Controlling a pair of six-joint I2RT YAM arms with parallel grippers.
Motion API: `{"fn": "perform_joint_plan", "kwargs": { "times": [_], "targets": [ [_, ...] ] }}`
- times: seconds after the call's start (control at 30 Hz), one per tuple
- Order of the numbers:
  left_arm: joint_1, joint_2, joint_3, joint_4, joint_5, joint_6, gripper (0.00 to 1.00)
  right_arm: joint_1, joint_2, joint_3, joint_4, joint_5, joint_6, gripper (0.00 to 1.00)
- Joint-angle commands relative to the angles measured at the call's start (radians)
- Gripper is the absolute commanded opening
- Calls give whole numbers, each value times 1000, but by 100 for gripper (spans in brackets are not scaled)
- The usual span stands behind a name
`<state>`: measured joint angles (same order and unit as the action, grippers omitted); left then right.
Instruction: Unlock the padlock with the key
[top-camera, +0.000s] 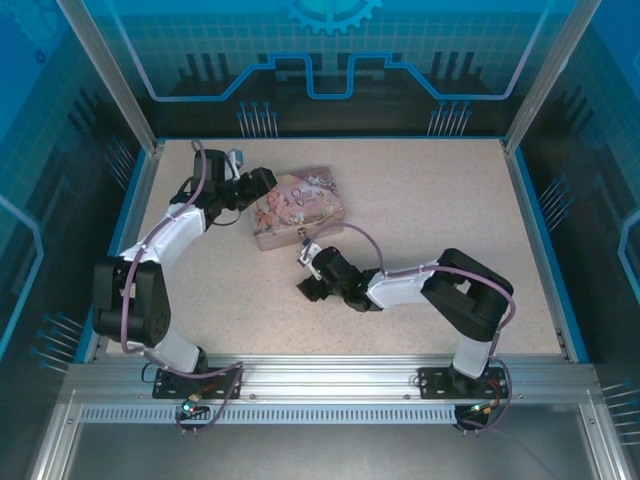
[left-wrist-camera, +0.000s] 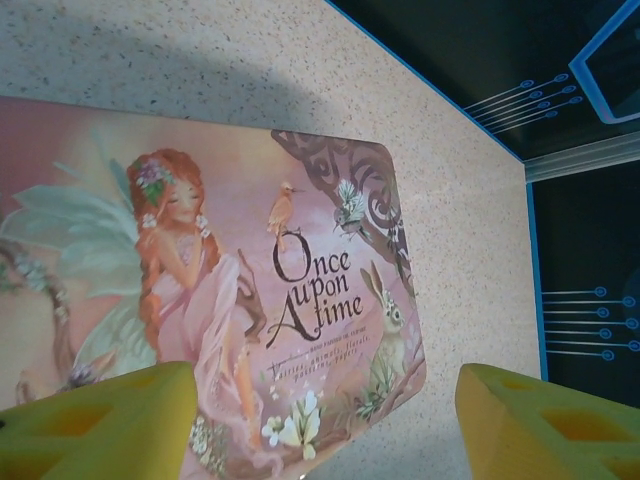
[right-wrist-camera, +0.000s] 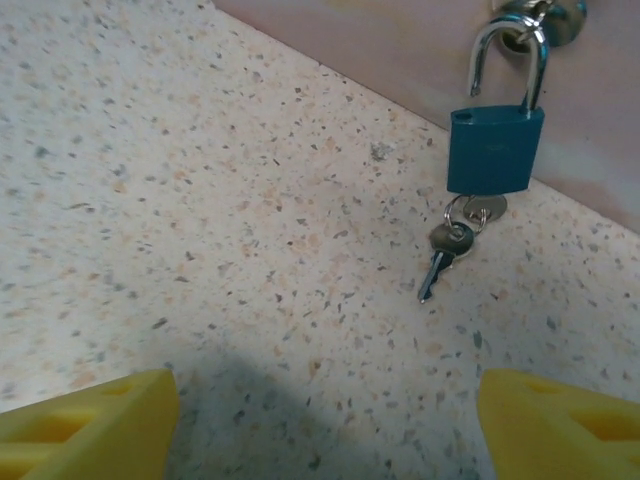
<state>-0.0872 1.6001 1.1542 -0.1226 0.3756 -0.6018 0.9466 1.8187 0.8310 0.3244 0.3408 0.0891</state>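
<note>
Upper right in the right wrist view, the padlock (right-wrist-camera: 494, 150) hung on the tin (right-wrist-camera: 400, 50), the key (right-wrist-camera: 441, 262) just beneath. The right gripper (right-wrist-camera: 325, 420) and left gripper (left-wrist-camera: 325, 420) gaped open; that tiny key could skid from a pinch.

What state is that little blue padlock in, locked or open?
It looks open: the padlock has only one shackle leg sunk into its blue body. The key lies on the table just below.
</note>
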Motion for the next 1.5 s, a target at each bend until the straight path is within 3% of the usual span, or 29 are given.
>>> {"fn": "perform_joint_plan", "kwargs": {
  "times": [0.0, 0.47, 1.07, 1.47],
  "targets": [
    [6, 43, 52, -1, 52, 17, 70, 0, 48, 43, 124, 120, -101, 77],
    [4, 194, 154, -5, 83, 22, 69, -24, 214, 130, 233, 188, -141, 63],
    [-5, 246, 119, -11, 85, 28, 68, -65, 251, 134, 316, 195, -135, 50],
    [-8, 250, 89, 0, 81, 31, 68, -74, 192, 81, 367, 124, -106, 26]
  ]
}}
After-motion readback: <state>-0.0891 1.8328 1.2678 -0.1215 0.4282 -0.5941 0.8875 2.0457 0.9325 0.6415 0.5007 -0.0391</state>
